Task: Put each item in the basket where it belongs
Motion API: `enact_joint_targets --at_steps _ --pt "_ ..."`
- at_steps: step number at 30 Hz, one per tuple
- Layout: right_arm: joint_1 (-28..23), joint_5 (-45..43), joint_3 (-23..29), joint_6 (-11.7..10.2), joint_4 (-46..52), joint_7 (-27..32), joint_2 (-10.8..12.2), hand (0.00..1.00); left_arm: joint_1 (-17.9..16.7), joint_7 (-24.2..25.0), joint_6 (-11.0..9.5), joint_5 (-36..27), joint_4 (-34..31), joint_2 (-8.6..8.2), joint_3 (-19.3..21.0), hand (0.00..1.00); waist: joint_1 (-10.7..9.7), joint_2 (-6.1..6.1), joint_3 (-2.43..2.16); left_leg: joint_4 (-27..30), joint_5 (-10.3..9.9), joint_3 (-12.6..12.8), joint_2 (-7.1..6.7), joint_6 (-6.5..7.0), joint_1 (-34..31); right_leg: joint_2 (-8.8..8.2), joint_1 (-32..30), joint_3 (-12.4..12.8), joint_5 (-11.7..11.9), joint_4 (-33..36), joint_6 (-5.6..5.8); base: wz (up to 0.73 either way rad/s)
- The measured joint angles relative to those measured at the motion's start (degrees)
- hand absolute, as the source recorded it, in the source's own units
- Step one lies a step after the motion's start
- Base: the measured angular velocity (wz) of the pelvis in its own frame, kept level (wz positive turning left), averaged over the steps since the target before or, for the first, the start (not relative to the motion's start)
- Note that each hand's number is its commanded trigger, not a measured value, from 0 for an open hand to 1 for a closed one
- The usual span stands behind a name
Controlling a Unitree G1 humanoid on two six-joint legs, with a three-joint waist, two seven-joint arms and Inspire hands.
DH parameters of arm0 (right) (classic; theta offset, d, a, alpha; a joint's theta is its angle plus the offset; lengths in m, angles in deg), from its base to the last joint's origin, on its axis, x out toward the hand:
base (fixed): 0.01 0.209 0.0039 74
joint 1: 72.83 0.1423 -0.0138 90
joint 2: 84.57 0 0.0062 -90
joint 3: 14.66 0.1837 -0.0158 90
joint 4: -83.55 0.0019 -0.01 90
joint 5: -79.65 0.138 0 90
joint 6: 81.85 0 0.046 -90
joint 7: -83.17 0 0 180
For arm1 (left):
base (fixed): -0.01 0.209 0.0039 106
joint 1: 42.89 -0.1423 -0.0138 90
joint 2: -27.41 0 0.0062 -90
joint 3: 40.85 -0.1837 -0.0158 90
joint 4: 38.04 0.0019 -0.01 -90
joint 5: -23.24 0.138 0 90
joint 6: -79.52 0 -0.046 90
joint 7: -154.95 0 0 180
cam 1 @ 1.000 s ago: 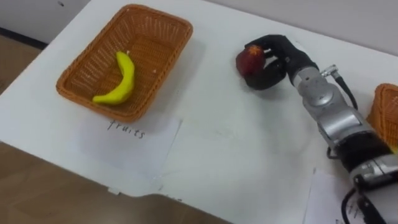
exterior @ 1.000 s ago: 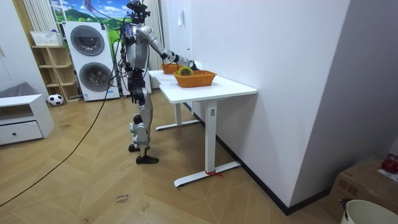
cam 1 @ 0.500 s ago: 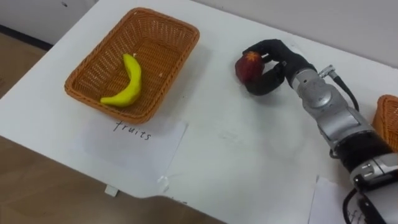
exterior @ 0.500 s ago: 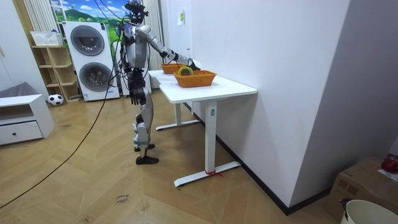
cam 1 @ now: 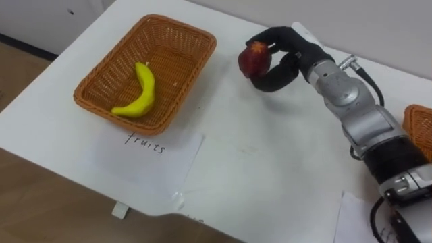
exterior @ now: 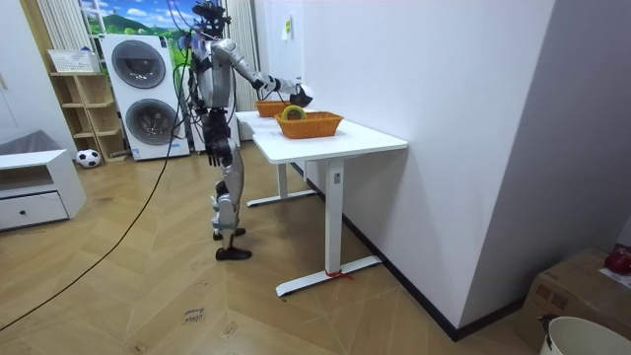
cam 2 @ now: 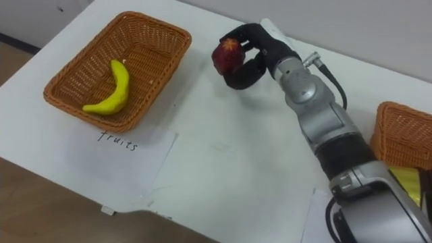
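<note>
A red apple [cam 1: 254, 58] is held in my right hand [cam 1: 282, 57], whose dark fingers are curled round it a little above the white table [cam 1: 270, 169]. It hangs just right of the fruit basket [cam 1: 194, 35], a woven orange basket with a yellow banana [cam 1: 139, 91] lying inside. In the right eye view the apple [cam 2: 227, 55] and my right hand [cam 2: 258, 52] show against the table's far side, and the fruit basket [cam 2: 165, 32] holds the banana [cam 2: 111, 89]. A second woven basket [cam 2: 398, 131] stands at the right edge.
A paper label [cam 1: 150, 156] with handwriting lies in front of the fruit basket, another sheet [cam 1: 352, 219] at the lower right. In the room view I stand at the white table [exterior: 355, 140] by the wall, washing machines [exterior: 148, 94] behind me.
My right hand has lifted the apple off the table and carried it left, toward the fruit basket. The view has shifted slightly.
</note>
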Motion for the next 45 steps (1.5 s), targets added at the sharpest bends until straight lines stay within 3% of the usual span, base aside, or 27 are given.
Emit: enact_joint_targets --at_steps 2,4,5,10,18,22,30,37,45 --pt "0.0 0.5 0.0 0.4 0.0 0.1 0.0 1.00 0.0 0.0 0.5 0.0 -0.1 -0.03 0.0 0.00 0.0 -0.04 -0.14 0.0 -0.1 -0.1 -0.10 0.12 0.7 -0.29 0.8 -0.4 -0.4 0.0 0.08 0.09" --pt "0.0 0.6 0.0 1.0 0.1 0.1 0.2 1.00 -0.7 0.0 0.9 0.0 -0.6 0.00 0.3 0.00 0.1 -0.13 -0.88 0.0 -0.2 -0.1 -0.18 0.26 0.9 -0.38 1.1 -0.4 -0.4 0.1 0.13 0.02" --pt "0.1 0.6 0.0 1.2 0.1 0.1 0.3 1.00 -0.8 0.0 0.9 0.0 -0.8 -0.01 0.4 0.00 0.1 -0.17 -1.01 0.0 -0.2 -0.1 -0.19 0.26 0.9 -0.40 1.1 -0.4 -0.4 0.1 0.13 0.00" --pt "0.4 0.5 0.0 1.8 0.7 0.2 0.3 1.00 -1.4 0.0 1.0 0.0 -1.2 -0.10 0.6 0.00 0.1 -0.36 -1.17 0.0 -0.2 -0.2 -0.23 0.26 2.1 -0.41 2.4 -0.4 -0.7 0.1 0.21 0.00" --pt "0.4 -0.8 0.0 3.2 3.0 0.3 0.3 1.00 -3.4 0.0 2.3 0.0 -1.9 -0.30 0.6 0.00 0.2 -0.35 -1.15 0.2 -0.3 -0.9 -0.62 0.31 2.8 -0.30 3.7 -1.1 -0.8 0.2 0.11 0.04" --pt "0.5 -0.5 0.0 4.3 3.0 0.8 0.3 1.00 -4.1 -0.1 3.2 0.1 -2.3 -0.30 1.3 0.00 1.7 -0.53 -1.13 0.1 -0.4 -1.7 -0.83 0.35 2.6 -0.35 3.8 -1.3 -0.9 0.1 0.22 0.04" --pt "1.3 0.2 -0.2 4.3 3.2 1.3 0.6 1.00 -4.8 0.0 3.4 0.1 -2.3 -0.07 1.7 0.00 3.6 -1.97 -0.80 0.1 -0.4 -2.6 -0.94 0.34 2.5 -0.46 4.0 -2.8 -1.1 0.1 0.38 0.10" --pt "1.3 0.1 -0.7 4.4 3.8 1.3 1.9 1.00 -5.3 1.5 3.4 0.1 -3.4 -0.16 1.7 0.00 5.8 -2.09 -0.72 0.0 -0.4 -3.6 -1.06 0.35 2.4 -0.83 4.0 -2.8 -1.5 0.2 0.93 0.07" --pt "1.3 0.3 -0.7 4.4 3.8 1.3 1.9 1.00 -6.0 3.0 3.4 0.1 -3.9 -0.22 1.8 0.00 6.3 -2.66 -0.32 0.1 -0.5 -4.9 -1.95 0.58 1.8 -1.35 4.1 -2.8 -1.9 0.2 1.52 0.08"
